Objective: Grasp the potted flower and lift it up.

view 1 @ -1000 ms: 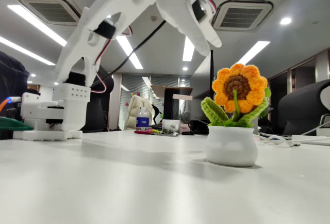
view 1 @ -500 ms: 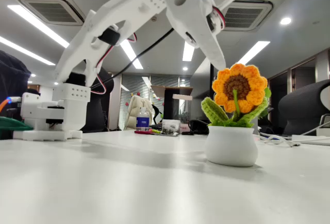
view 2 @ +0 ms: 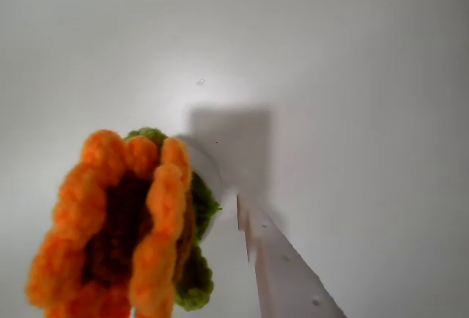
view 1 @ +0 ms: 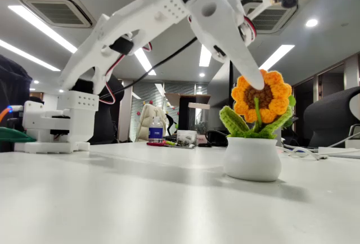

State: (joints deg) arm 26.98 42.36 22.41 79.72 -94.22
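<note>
White robot arm reaching over a crocheted sunflower.
The end effector (view 1: 256, 78) tip overlaps the potted flower (view 1: 256, 134) on the desk (view 1: 112, 199); the gripper is open and holds nothing.

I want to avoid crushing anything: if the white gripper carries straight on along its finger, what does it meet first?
Probably the orange-yellow crocheted sunflower in its squat white pot: in the fixed view the gripper has its fingertip over the top of the bloom's brown centre. The wrist view suggests the finger may pass beside the bloom, so depth is unclear.
</note>
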